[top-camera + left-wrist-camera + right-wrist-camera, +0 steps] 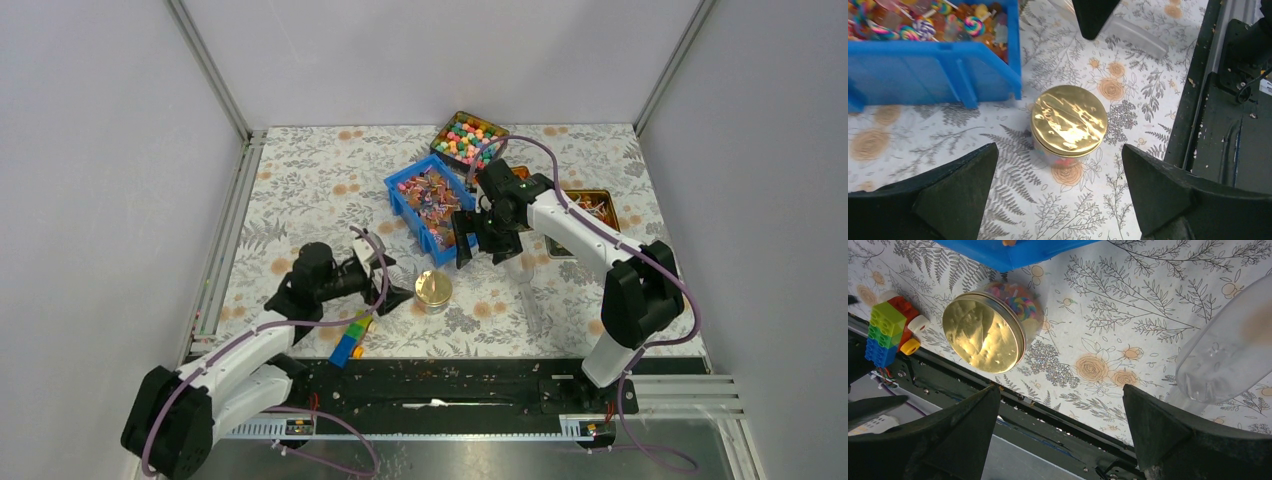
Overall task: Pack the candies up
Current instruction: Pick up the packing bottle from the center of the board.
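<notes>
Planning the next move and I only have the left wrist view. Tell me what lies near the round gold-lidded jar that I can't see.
Observer: A stack of green, blue, red and yellow toy bricks lies beside the round gold-lidded jar, near the table's front edge.
Operator: Report the right gripper.
Observer: The right gripper hovers open at the near end of the blue plastic bin of twist-wrapped candies.
Operator: Say what's beyond that bin.
Observer: A square dark tin of pastel balls sits at its far corner.
</notes>
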